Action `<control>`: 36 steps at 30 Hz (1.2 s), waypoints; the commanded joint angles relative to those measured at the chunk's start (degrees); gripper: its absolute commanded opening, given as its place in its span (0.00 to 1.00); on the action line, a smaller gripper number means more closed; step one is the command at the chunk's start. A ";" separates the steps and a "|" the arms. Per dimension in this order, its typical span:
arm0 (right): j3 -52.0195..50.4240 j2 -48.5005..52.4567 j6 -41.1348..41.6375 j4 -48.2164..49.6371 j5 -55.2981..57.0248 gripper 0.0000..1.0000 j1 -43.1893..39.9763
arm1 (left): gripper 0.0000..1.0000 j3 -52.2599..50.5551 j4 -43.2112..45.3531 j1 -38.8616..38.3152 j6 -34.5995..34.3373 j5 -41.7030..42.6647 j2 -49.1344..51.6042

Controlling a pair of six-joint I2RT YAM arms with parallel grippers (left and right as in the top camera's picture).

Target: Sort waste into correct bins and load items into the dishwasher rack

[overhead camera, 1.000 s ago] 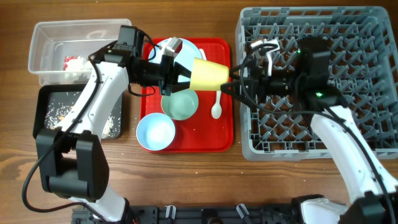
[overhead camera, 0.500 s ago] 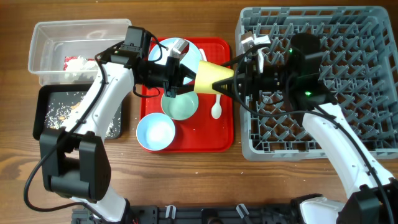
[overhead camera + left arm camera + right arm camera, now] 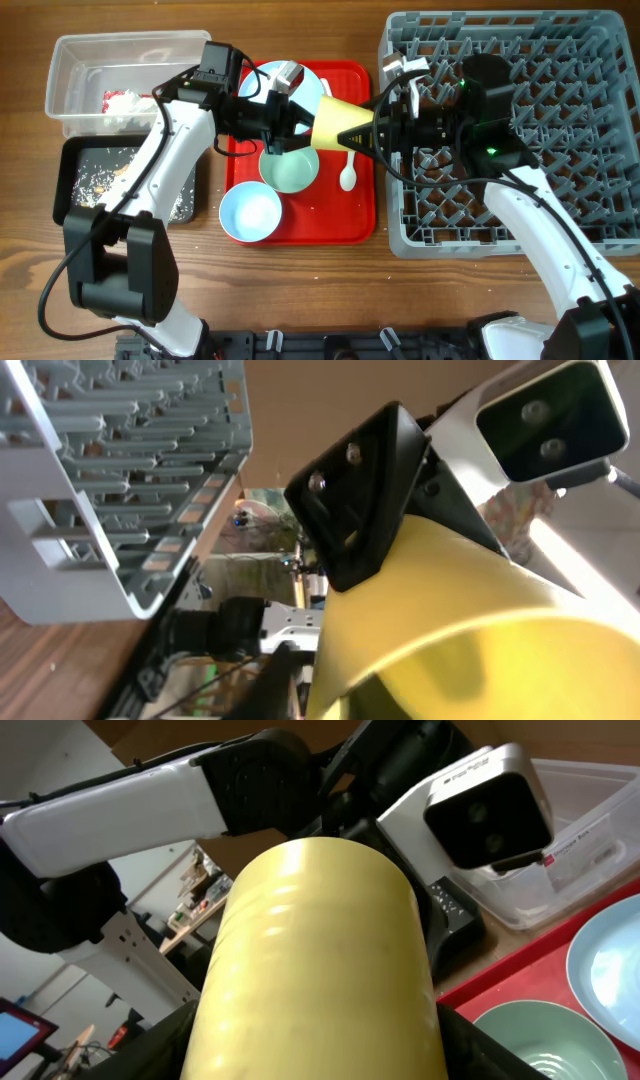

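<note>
The small yellow cup (image 3: 340,125) hangs on its side above the red serving tray (image 3: 355,225), held between both grippers. My left gripper (image 3: 300,122) is starting to open on the cup's wide rim end. My right gripper (image 3: 378,130) has a finger pressed on each side of the narrow base end. The cup fills the left wrist view (image 3: 480,630) and the right wrist view (image 3: 320,950). A pale green bowl (image 3: 290,168), a pale blue bowl (image 3: 250,212), a pale blue plate (image 3: 300,85) and a white spoon (image 3: 348,172) lie on the red tray. The grey dishwasher rack (image 3: 560,200) stands at the right.
The clear tub (image 3: 80,60) at the back left holds the red-and-white wrapper (image 3: 125,102). The black tray (image 3: 75,160) in front of it holds food scraps (image 3: 100,180). The rack's corner shows in the left wrist view (image 3: 130,460).
My left gripper moved the cup slightly to the right, and my right gripper moved slightly left and closed on it. In the last half second almost nothing moved.
</note>
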 commanded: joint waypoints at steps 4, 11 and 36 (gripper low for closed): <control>0.94 0.37 5.25 0.13 1.46 0.56 -3.23 | 0.50 0.96 1.25 0.00 0.68 -2.21 -1.07; 0.96 -3.26 5.16 -14.34 12.37 0.52 -10.80 | 0.59 0.96 3.67 2.10 0.63 -15.50 -1.07; 10.71 -5.79 2.71 -78.77 66.66 0.53 -3.67 | 0.58 0.96 -2.45 3.02 -1.03 -68.61 -1.07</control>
